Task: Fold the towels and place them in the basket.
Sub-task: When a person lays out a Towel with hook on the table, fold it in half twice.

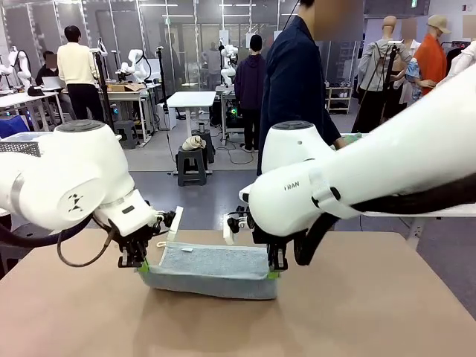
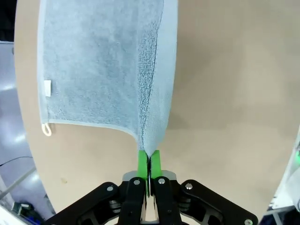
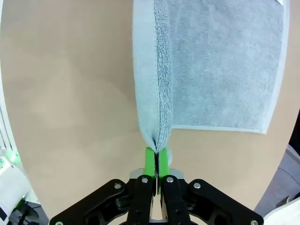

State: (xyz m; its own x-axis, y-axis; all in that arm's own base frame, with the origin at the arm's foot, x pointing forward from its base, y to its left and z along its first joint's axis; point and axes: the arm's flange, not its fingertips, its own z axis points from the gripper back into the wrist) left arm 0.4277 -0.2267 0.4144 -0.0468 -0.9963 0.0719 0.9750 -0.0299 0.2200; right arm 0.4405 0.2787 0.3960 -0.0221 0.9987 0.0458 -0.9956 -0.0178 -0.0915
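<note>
As the left end effector [image 1: 143, 265] and right end effector [image 1: 274, 274] pinch the corners of its raised near edge, the towel [image 1: 212, 269] is only partly folded.

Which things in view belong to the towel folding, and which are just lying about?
In the job: pale grey-blue towel, on the tan table; left jaws and right jaws, shut on the corners of its raised edge.
Lying about: black stool with a cloth bundle; white table beyond.

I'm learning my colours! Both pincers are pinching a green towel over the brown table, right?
Not green: the towel is pale grey-blue, as the left wrist view shows. The left pincer and right pincer do pinch it over the brown table.
</note>
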